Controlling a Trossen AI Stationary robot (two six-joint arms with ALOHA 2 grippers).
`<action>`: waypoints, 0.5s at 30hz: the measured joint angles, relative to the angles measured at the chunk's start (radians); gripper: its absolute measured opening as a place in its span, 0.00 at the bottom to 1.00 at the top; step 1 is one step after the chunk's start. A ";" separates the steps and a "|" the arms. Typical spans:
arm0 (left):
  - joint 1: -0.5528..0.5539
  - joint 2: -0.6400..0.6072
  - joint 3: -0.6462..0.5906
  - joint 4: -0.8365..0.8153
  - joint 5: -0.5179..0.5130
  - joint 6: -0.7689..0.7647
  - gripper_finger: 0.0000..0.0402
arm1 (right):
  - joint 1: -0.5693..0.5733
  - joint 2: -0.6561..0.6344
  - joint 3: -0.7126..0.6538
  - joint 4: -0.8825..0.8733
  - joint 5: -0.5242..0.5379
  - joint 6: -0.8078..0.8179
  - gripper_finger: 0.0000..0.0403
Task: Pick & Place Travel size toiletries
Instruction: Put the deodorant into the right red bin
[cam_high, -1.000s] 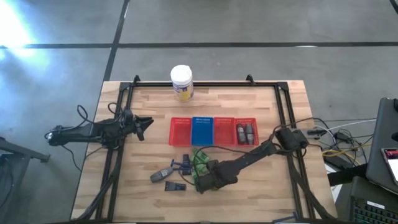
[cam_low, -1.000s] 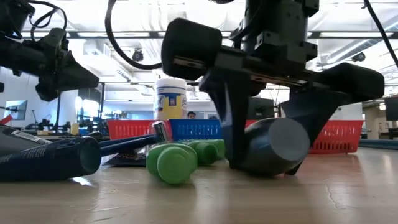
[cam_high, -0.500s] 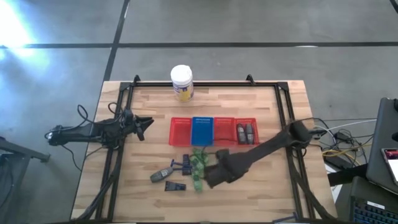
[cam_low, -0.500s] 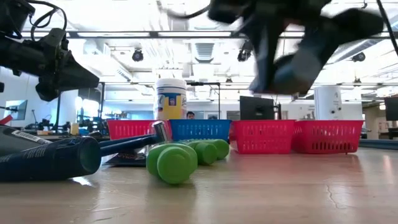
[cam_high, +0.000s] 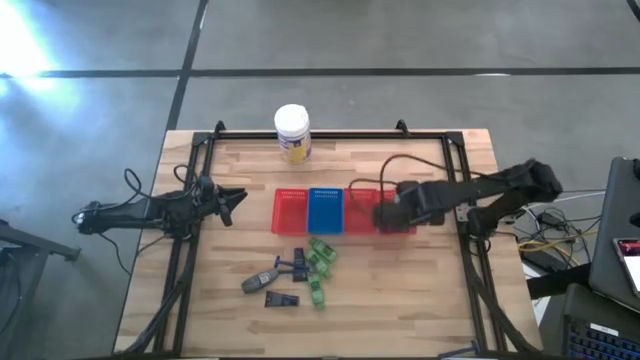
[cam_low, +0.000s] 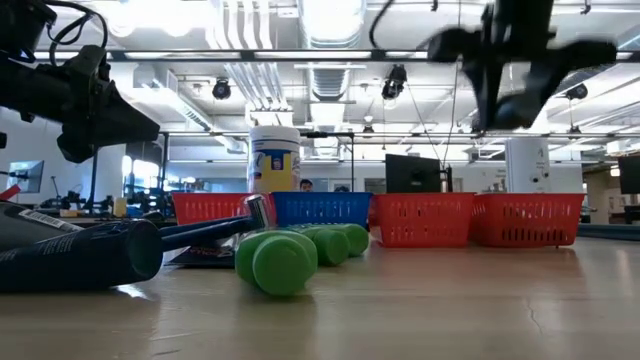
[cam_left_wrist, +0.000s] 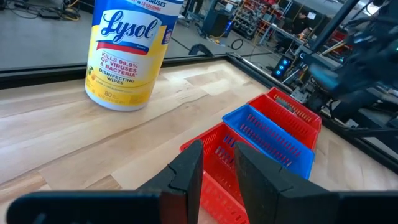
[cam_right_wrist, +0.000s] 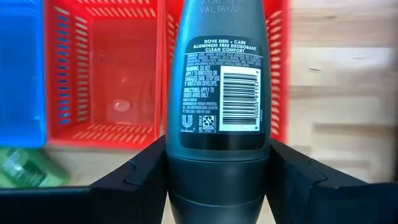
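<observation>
Moved: right pincer (cam_high: 388, 214) has left the pile at 6 o'clock and now hangs above the red baskets (cam_high: 395, 211) at 3 o'clock of centre, carrying the grey deodorant bottle (cam_right_wrist: 219, 93).
Right pincer: pinching the grey deodorant bottle on both sides (label and barcode face the wrist camera).
Left pincer (cam_high: 232, 199): parked at 9 o'clock, fingers close together, nothing between them.
Remaining toiletries (cam_high: 297, 275): green, grey and dark pieces on the surface (cam_high: 420, 300), at 6 o'clock of the blue basket (cam_high: 325, 210).
</observation>
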 joint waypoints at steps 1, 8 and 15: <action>0.000 0.000 0.000 0.000 0.000 0.000 0.24 | -0.026 -0.016 -0.045 0.051 -0.015 -0.031 0.49; 0.000 0.000 0.000 0.000 0.000 0.000 0.24 | -0.142 -0.044 -0.240 0.191 -0.098 -0.154 0.54; 0.000 0.000 0.000 0.000 0.000 0.000 0.24 | -0.142 -0.046 -0.265 0.187 -0.052 -0.173 0.66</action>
